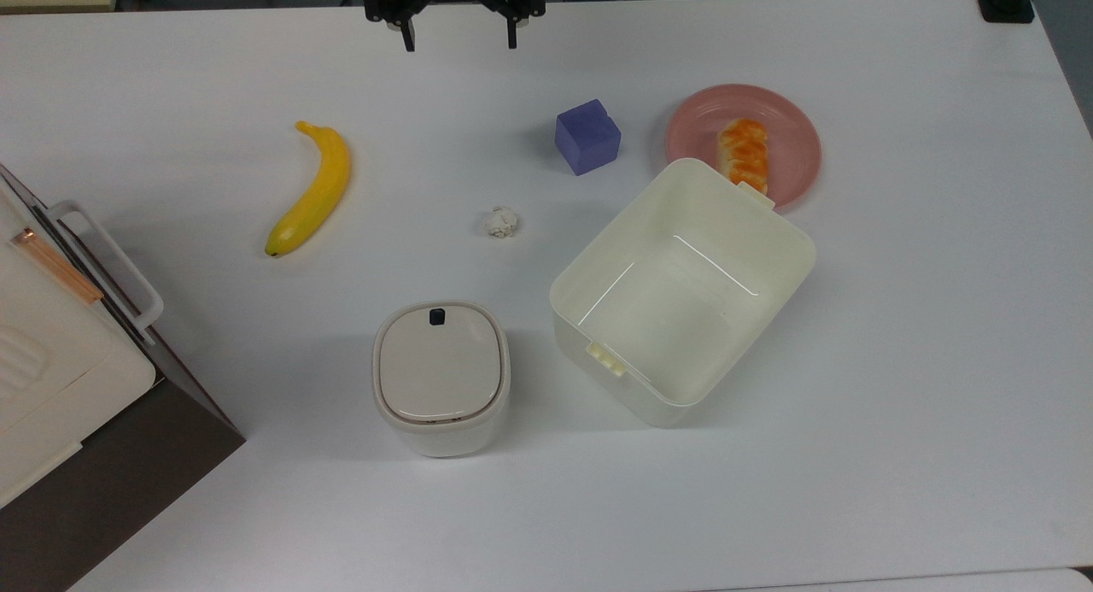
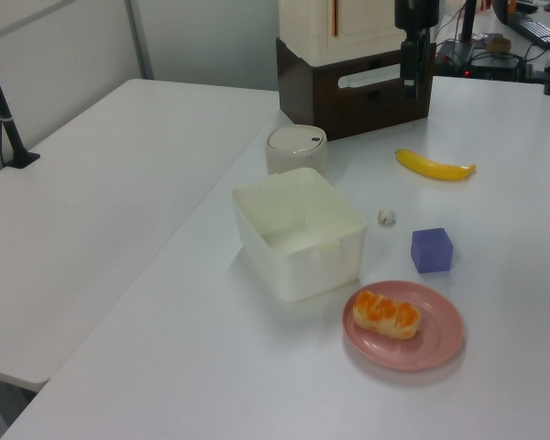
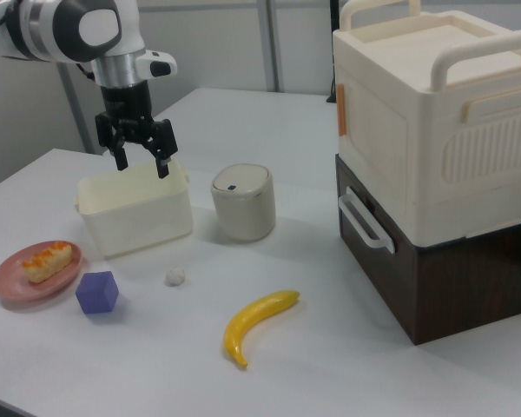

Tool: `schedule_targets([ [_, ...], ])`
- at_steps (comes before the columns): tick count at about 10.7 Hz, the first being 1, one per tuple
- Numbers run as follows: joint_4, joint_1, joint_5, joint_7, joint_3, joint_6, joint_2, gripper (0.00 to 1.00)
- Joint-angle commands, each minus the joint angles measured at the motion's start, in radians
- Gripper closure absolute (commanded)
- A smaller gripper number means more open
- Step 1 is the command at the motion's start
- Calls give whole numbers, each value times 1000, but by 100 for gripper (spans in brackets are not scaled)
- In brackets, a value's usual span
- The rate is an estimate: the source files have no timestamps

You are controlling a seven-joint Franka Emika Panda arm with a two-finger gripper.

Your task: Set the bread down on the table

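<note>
So basically nothing's been done on this one so far. The bread [image 1: 744,155] is sitting on the pink plate [image 1: 790,139], lying along it, and in the top view the near end of it is tucked behind the rim of the open cream bin [image 1: 683,289] that sits right up against the plate. The gripper [image 3: 140,156] is up in the air and well away from the loaf, jaws apart with nothing between them; in the top view it's at the far edge of the counter [image 1: 897,361], way over to the top view's left of the plate. So the whole job is still ahead: get over the plate, come down on the bread, lift it off and set it on bare counter. Plenty of free space for that, I'd guess to the top view's right of the plate. The purple block [image 1: 587,137] is near the plate, while the paper ball [image 1: 501,222] and the banana [image 1: 312,190] are further off.
</note>
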Motion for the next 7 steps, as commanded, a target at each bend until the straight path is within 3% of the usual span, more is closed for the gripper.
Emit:
schedule_targets([
  [1, 9, 2, 21, -8, -6, 8, 9, 0],
  [7, 8, -8, 23, -7, -6, 9, 3, 0],
])
